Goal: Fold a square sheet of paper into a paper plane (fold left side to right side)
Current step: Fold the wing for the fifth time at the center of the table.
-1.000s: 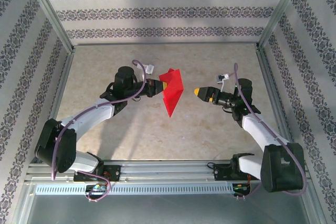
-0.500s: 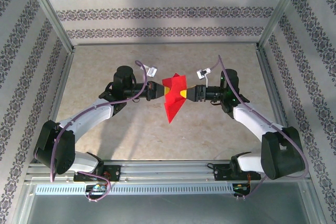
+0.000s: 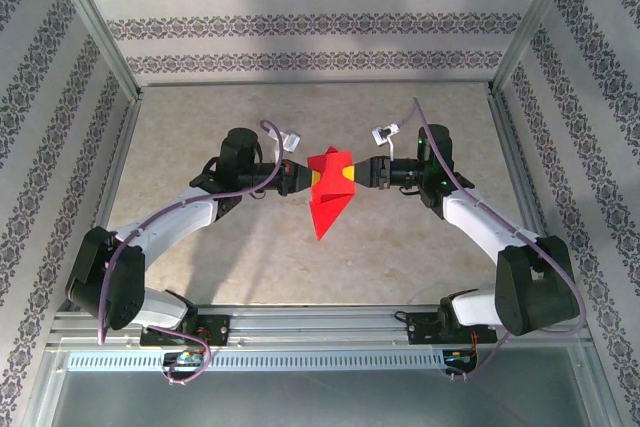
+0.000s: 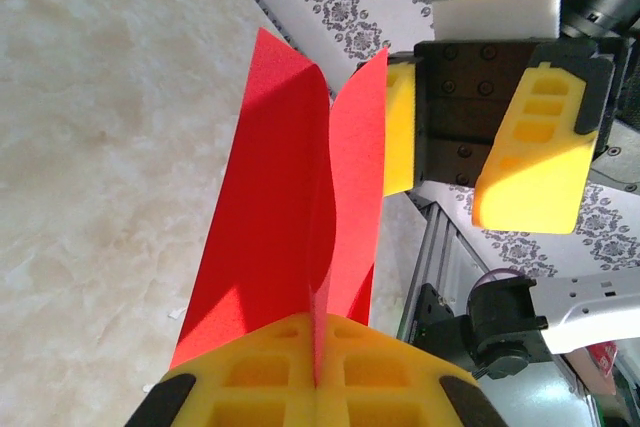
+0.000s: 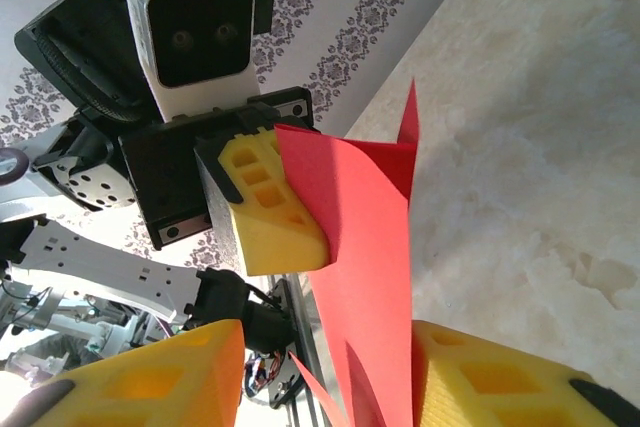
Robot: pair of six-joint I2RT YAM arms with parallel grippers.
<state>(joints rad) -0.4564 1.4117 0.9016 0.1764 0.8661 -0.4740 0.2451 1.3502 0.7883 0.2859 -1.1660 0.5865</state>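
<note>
Red sheet of paper (image 3: 328, 197), and it's up in the air over the middle of the worktop (image 3: 420, 257), well away from every edge, strung between the two arms. It isn't lying flat: from above it shows a broad top with a small peak, narrowing down to a point that aims toward the near edge. Close up in the left wrist view it reads as two flaps meeting along a crease. One flap bows outward, the surface is plain and unmarked, and shadow sits in the valley between them.

Left gripper (image 3: 303, 178) is on it from the left side. Its yellow fingers (image 4: 250, 377) are pressed together right on the crease with the paper pinched between them and no gap to see.

Right gripper (image 3: 356, 177) faces it from the right side with its jaws spread. Its fingers (image 5: 500, 377) stand apart with the free flap running into the space between them. One finger sits just beside the flap's edge, and I can't tell whether it actually touches. The other finger stands well off the paper with open space between, so there's no pinch on this side
</note>
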